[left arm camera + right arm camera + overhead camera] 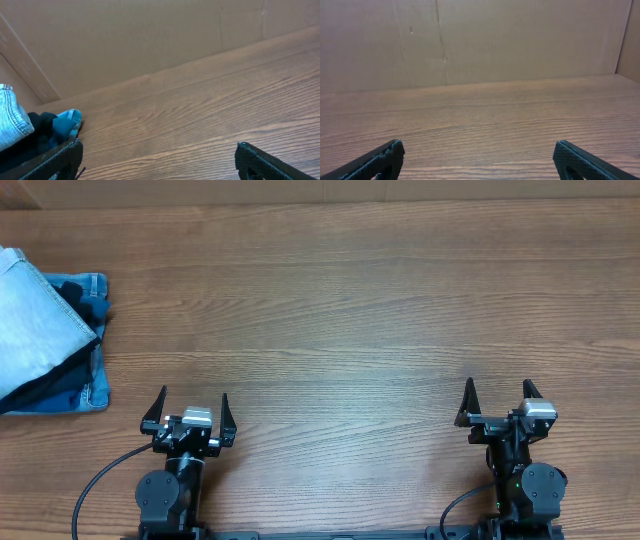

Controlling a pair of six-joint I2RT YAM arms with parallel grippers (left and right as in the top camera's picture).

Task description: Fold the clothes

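The pale light-blue denim shorts (35, 310) lie folded on top of a pile at the table's far left edge. They also show at the left edge of the left wrist view (12, 122). My left gripper (193, 398) is open and empty near the front edge, well to the right of the pile; its fingers frame bare wood in its wrist view (159, 147). My right gripper (498, 388) is open and empty at the front right, over bare wood in its own view (479, 146).
Under the shorts lie a black garment (75, 365) and a brighter blue folded denim (92, 290); both also show in the left wrist view, the black garment (42, 125) and the blue denim (67, 122). A cardboard wall (480, 40) stands behind the wooden table (340, 310).
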